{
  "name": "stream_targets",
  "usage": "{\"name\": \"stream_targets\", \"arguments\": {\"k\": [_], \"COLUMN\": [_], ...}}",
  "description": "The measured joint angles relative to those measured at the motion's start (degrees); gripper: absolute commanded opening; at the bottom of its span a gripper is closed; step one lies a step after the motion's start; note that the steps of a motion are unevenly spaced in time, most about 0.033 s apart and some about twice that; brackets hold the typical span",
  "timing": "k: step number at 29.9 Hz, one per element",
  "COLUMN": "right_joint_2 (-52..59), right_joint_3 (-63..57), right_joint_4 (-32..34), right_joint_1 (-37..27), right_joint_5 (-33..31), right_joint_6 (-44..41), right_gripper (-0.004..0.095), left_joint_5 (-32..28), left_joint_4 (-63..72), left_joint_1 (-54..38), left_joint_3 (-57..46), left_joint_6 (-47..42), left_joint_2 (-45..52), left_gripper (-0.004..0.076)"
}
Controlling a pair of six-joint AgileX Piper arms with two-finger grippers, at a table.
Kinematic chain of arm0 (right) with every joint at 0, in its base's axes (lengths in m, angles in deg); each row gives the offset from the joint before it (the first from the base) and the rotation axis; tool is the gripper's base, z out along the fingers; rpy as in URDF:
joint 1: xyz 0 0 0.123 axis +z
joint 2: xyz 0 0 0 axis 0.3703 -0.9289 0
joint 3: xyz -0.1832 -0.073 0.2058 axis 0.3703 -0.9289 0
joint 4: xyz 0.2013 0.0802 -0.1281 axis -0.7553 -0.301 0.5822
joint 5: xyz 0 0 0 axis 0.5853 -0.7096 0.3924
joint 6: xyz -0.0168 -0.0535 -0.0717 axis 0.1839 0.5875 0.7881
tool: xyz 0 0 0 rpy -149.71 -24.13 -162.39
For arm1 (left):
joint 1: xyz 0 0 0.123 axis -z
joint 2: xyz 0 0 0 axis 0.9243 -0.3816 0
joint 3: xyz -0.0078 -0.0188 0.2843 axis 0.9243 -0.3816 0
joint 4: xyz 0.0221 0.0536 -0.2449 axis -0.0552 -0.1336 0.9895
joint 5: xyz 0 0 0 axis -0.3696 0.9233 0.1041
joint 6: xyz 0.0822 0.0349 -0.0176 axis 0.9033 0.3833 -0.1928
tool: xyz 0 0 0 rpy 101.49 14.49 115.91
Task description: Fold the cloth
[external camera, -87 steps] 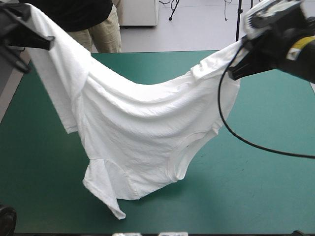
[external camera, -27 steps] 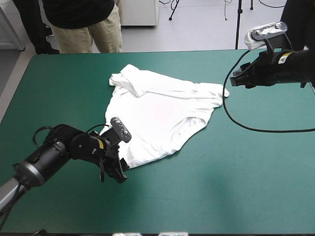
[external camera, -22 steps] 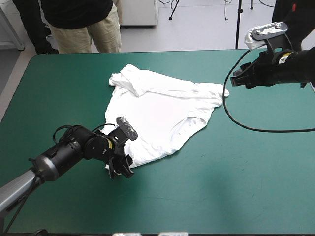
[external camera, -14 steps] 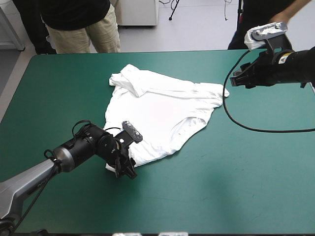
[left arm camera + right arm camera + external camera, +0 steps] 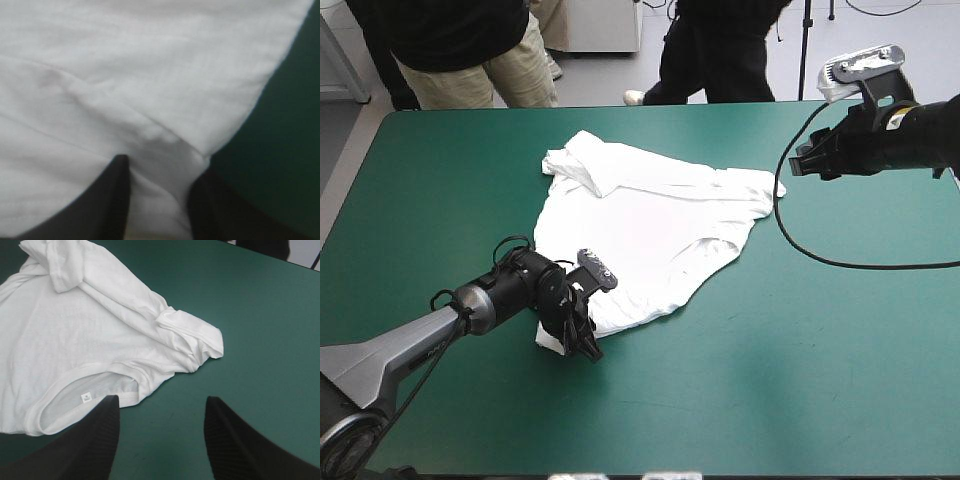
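white t-shirt (image 5: 650, 220) flat mid-table | left gripper (image 5: 584, 347) spread astride near hem | right gripper (image 5: 798, 164) spread, empty

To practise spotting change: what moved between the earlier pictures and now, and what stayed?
The T-shirt, earlier hung between both grippers, now lies released on the table. The left gripper moved in to its near corner, jaws apart over the edge. The right gripper then stayed put, open.

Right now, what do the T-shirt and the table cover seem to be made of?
T-shirt: thin, soft matte fabric, probably cotton knit; it creases and has stitched hems. Teal-green cover: smooth, flat, mostly matte sheet, maybe vinyl or rubber; unsure.
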Motion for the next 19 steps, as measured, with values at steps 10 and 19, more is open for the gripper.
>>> {"name": "stream_targets", "arguments": {"k": [10, 19], "right_joint_2": [-6.62, -25.33], "right_joint_3": [0.00, -0.09], "right_joint_4": [1.45, 0.40], "right_joint_1": [0.00, 0.00], "right_joint_5": [0.26, 5.58], "right_joint_6": [0.05, -0.07], "right_gripper": [0.0496, 0.0496], "left_joint_5": [-0.06, 0.00], "left_joint_4": [-2.25, -2.19], "left_joint_1": [-0.14, -0.14], "left_joint_3": [0.20, 0.20], "left_joint_6": [-0.43, -0.65], "left_joint_2": [-0.24, -0.24], "left_gripper": [-0.0009, -0.0009]}}
